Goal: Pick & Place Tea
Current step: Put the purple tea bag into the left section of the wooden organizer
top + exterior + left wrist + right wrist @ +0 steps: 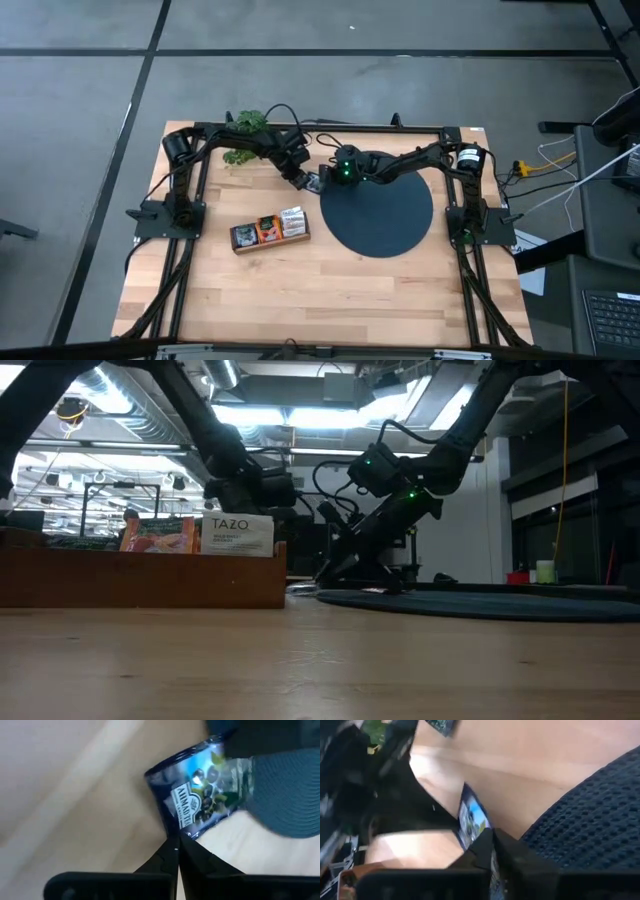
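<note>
A dark blue tea sachet [200, 795] with a printed label is between both grippers at the far left rim of the dark disc [378, 213]. My left gripper [177, 845] comes from the left and is shut on it. My right gripper [492, 845] comes from the right and is closing on it too. In the high view the two grippers meet at the sachet [314, 183]. The right wrist view shows the sachet [471, 820] almost edge-on. More sachets [268, 228] stand in the wooden tray [240, 246]. My left gripper pinches the sachet's edge [184, 832] between its two fingertips, only at their free ends; the sachet spreads out beyond them toward the disc. My right gripper is closing on the opposite edge [479, 834] of the sachet between its two fingers, coming from the disc's side. The sachet stands on edge between the fingers.
The wooden tray [140, 582] with a white sachet [240, 535] sits left of the disc near the table's middle. A green leafy plant [245, 125] stands at the far edge behind the left arm. Bare wood [330, 290] lies toward the near edge.
</note>
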